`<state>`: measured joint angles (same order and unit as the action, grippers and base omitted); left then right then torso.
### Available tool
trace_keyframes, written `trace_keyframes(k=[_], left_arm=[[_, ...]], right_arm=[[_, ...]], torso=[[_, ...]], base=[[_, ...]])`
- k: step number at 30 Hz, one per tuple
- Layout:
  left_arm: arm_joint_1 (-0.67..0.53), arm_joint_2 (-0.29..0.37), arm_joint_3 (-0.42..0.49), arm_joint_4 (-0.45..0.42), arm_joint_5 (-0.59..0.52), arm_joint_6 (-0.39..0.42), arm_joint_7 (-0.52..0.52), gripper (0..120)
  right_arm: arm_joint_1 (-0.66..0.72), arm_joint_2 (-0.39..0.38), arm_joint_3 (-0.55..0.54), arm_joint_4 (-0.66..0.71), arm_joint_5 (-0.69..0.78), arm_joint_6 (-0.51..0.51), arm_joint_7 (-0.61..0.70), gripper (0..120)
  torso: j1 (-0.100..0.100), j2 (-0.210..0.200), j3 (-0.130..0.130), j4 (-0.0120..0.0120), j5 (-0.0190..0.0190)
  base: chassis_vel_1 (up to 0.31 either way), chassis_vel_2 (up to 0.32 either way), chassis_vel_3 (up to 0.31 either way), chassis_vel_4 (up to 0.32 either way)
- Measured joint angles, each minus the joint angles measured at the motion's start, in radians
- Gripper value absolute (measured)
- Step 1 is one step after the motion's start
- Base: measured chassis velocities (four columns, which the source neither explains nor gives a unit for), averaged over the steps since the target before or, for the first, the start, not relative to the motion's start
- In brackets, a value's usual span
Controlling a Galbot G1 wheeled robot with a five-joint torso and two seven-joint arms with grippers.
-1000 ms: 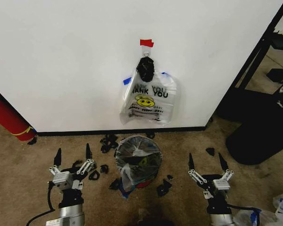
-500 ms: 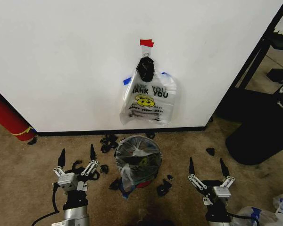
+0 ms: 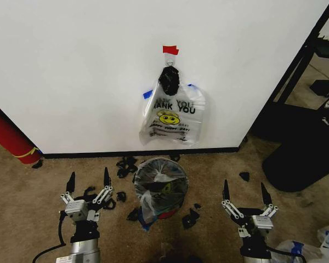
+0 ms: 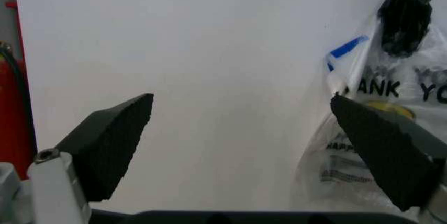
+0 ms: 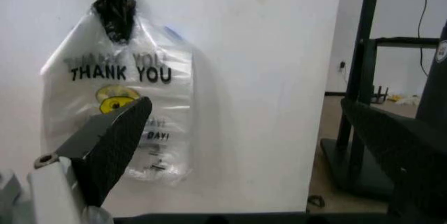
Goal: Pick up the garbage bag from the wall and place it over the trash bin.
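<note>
Place: it looks like a lab or test room.
Signs: plain white wall (image 3: 71,71), brown carpet (image 3: 22,208), black metal rack (image 3: 312,49), black scraps (image 3: 126,164) on floor.

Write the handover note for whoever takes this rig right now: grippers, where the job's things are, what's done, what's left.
Left gripper: open, empty, high over the carpet, left of the trash bin.
Right gripper: open, empty, high on the bin's right.
Garbage bag: hanging on the wall under the red tape, gathered beneath a black knot, straight above the bin.
The bin stands at the baseboard with plastic already draped in and over it; black scraps lie around it.
Done: nothing, bag untouched.
Left: grasp the bag, pull it off the wall, spread it over the bin.
</note>
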<state>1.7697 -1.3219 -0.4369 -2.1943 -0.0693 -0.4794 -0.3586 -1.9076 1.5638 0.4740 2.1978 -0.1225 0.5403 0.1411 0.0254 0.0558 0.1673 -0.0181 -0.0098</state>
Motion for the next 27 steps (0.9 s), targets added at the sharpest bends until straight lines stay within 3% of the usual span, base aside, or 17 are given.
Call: trace_keyframes(k=[18,27], left_arm=[[-0.037,0.034,0.026,0.060,-0.028,0.029,-0.005,100],[-0.025,0.032,0.020,0.049,-0.028,0.023,-0.007,100]], right_arm=[[0.047,-0.011,-0.023,0.005,0.024,-0.100,-0.001,100],[0.026,-0.011,-0.031,0.011,0.001,-0.073,-0.002,100]], torso=[[0.000,0.000,0.000,0.0000,0.0002],[0.000,0.000,0.000,0.0000,0.0000]], base=[[0.000,0.000,0.000,0.000],[0.000,0.000,0.000,0.000]])
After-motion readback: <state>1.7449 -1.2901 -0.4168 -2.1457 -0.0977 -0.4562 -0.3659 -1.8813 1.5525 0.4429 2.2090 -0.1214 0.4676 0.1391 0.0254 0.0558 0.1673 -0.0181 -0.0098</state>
